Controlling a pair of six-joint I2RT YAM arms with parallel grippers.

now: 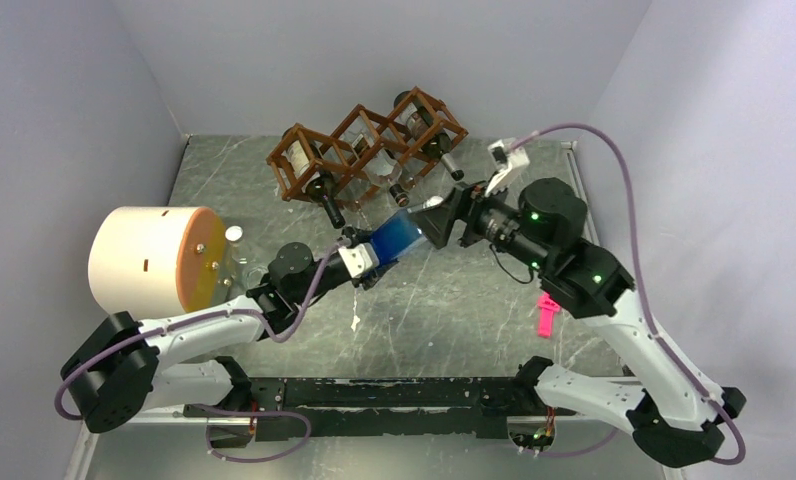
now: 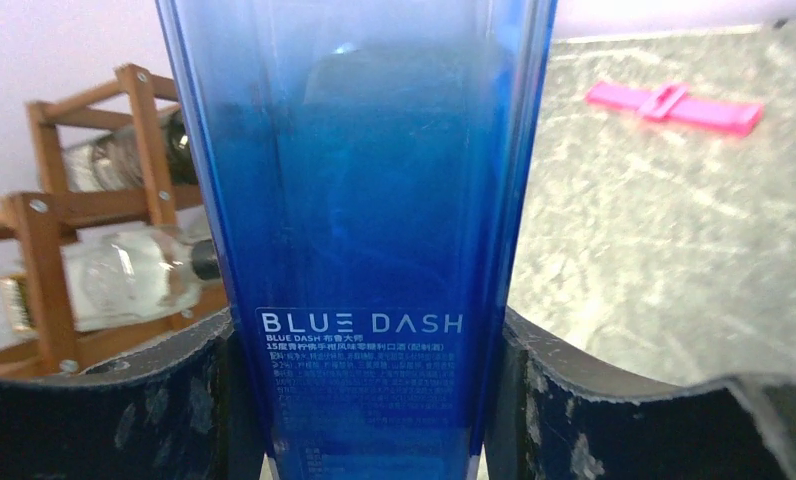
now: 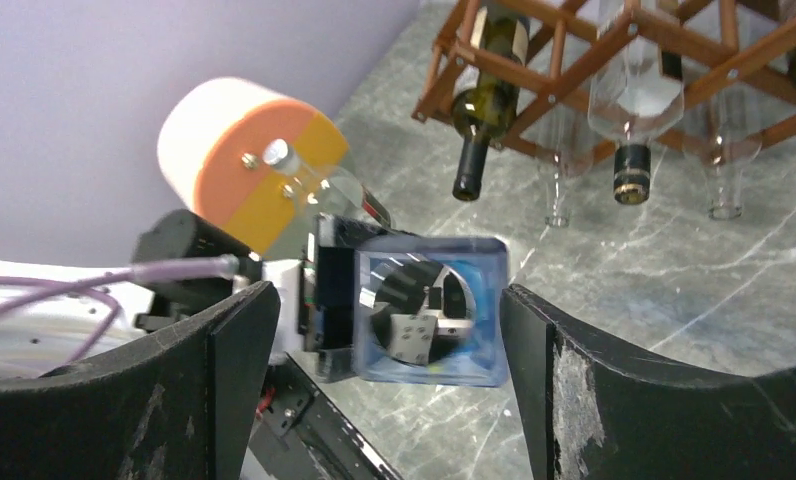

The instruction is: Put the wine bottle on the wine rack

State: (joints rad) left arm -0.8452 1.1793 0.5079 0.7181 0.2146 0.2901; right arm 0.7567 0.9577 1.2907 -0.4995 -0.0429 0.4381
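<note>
A large cylinder [image 1: 149, 258], cream-sided with an orange end face, lies on its side at the left of a grey marbled table [image 1: 454, 320]; a clear glass bottle [image 3: 314, 185] sits just beside that orange face; a bright pink plastic piece [image 1: 546, 314] lies well apart on the right; at the far end, a dark green bottle [image 3: 482, 100] and a clear bottle [image 3: 636, 92] slope necks-down; pale lilac walls [image 1: 374, 50] enclose the scene.
</note>
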